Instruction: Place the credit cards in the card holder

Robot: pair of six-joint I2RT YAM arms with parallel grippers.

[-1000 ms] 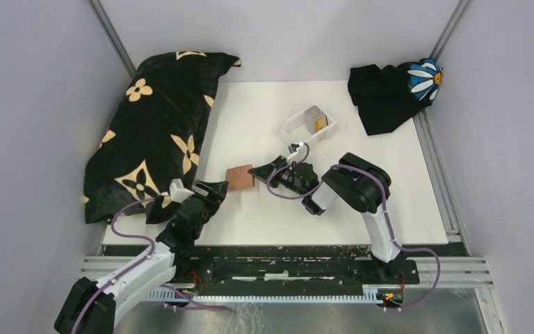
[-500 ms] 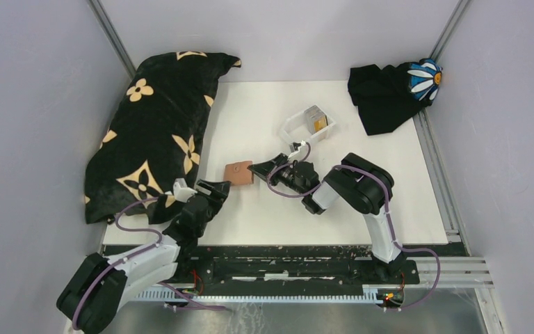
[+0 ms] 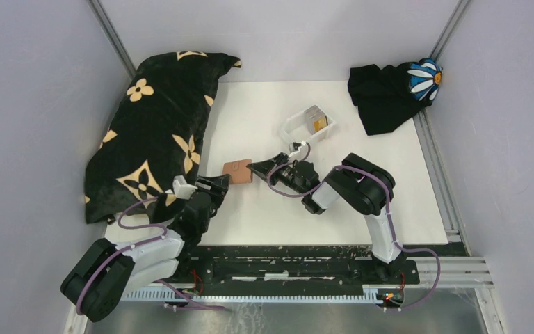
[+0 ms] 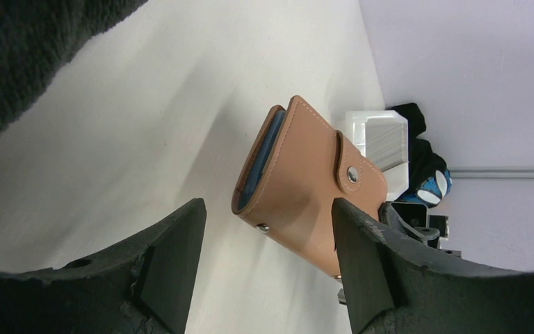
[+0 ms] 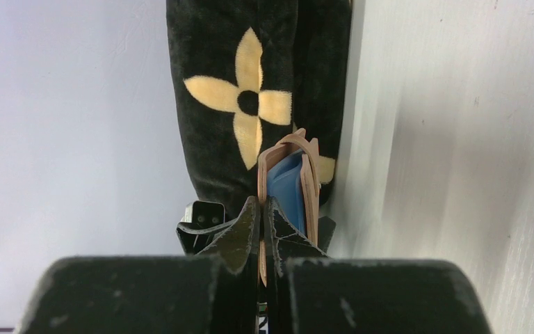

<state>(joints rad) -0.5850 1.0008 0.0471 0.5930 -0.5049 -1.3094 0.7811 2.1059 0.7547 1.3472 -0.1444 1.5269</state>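
Note:
The tan card holder (image 3: 238, 171) is held partly open above the white table, its blue lining showing. In the left wrist view it (image 4: 306, 181) has its snap flap facing up. My right gripper (image 3: 256, 166) is shut on one thin leather leaf at the holder's right edge; the right wrist view shows the jaws (image 5: 261, 233) pinching that leaf (image 5: 260, 174). My left gripper (image 3: 217, 186) is open and empty just near-left of the holder, with its fingers (image 4: 170, 264) wide apart and the holder's near corner by the right one. The credit cards (image 3: 315, 118) stand in a white tray (image 3: 293, 129).
A black pillow with gold flowers (image 3: 153, 132) fills the table's left side, close to my left arm. A black cloth with a daisy patch (image 3: 389, 90) lies at the back right corner. Grey walls enclose the table.
My right gripper has lifted the card holder a little. My left arm has moved a little, its gripper staying open near the holder.

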